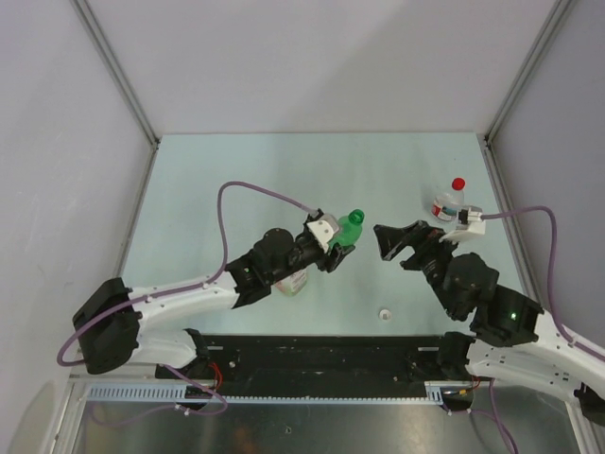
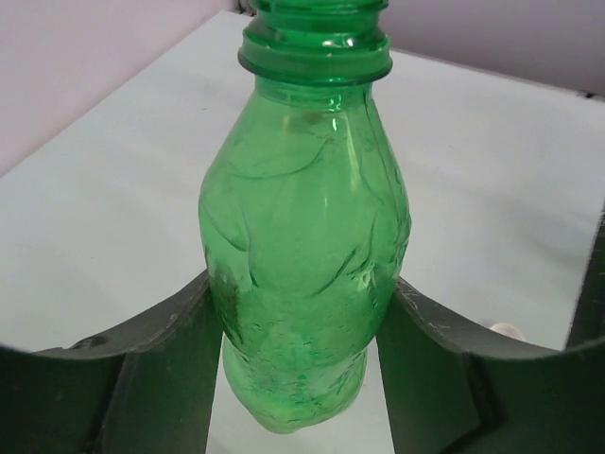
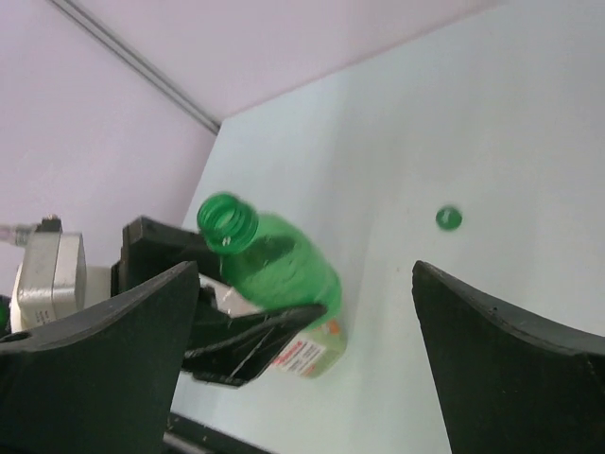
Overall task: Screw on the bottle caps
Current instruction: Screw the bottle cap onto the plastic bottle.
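My left gripper (image 1: pixel 340 246) is shut on the green bottle (image 1: pixel 353 225), gripping its body and holding it tilted above the table; its threaded neck is open, with no cap on. In the left wrist view the bottle (image 2: pixel 302 236) fills the space between the fingers (image 2: pixel 170 350). My right gripper (image 1: pixel 389 241) is open and empty, just right of the bottle's mouth. The right wrist view shows the bottle (image 3: pixel 274 270) and the green cap (image 3: pixel 448 218) lying on the table beyond it. The white cap (image 1: pixel 385 313) lies near the front edge. The red cap (image 1: pixel 458 183) sits on the small clear bottle (image 1: pixel 446 203).
The wider clear orange-labelled bottle (image 1: pixel 295 281) stands under my left arm, also in the right wrist view (image 3: pixel 312 352). The small clear bottle stands close behind my right wrist. Grey walls enclose the table at the back and sides.
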